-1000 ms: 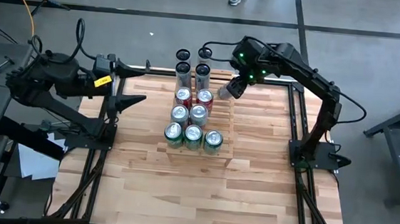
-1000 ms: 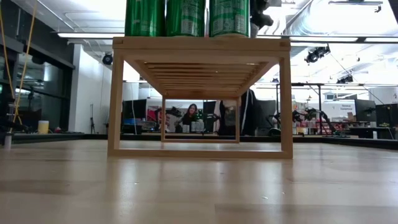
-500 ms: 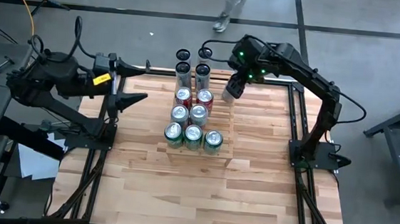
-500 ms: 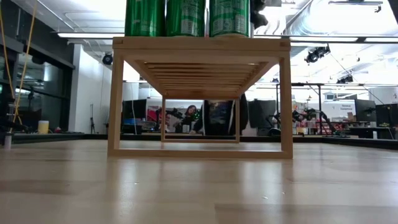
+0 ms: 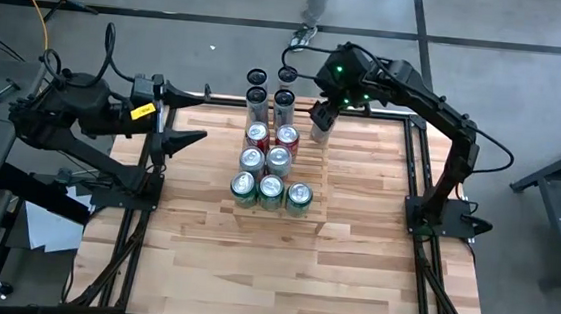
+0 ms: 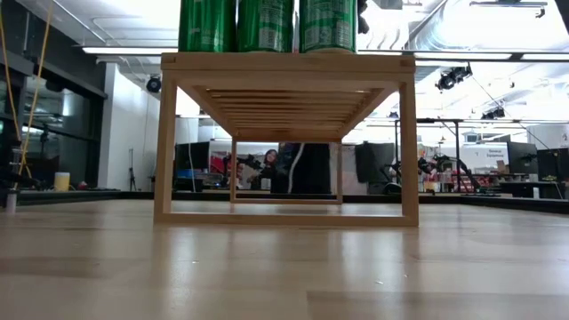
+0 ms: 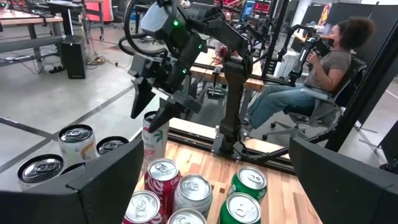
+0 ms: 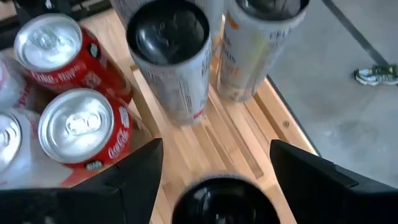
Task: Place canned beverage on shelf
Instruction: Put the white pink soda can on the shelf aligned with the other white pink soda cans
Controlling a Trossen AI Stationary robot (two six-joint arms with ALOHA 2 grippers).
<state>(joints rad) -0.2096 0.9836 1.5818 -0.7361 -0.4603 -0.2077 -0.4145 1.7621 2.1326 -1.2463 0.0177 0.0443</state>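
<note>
The shelf (image 5: 317, 172), a pale slatted rack, stands mid-table and carries several cans: green ones (image 5: 271, 191) on its near step, silver and red ones (image 5: 279, 149) behind them, and tall ones (image 5: 270, 101) at the far end. A tall white can with red print (image 7: 153, 142) stands upright on the shelf's far right corner (image 5: 319, 133). My right gripper (image 7: 151, 116) hangs open just over that can, pointing steeply down, one finger on either side of the dark can top (image 8: 217, 199). My left gripper (image 5: 201, 118) waits open at the table's left edge.
Tall cans (image 8: 171, 56) stand close to the left of the white can, and red cans (image 8: 78, 124) stand beside it. The near half of the wooden table (image 5: 282, 267) is bare. A person sits beyond the table (image 7: 311, 81). Another person's legs (image 5: 313, 4) pass the far edge.
My right gripper has tipped more steeply downward and drawn slightly up and toward the far edge. The white can, slanted under it a second ago, now stands upright on the shelf's far right corner. A person has walked past behind the table.
</note>
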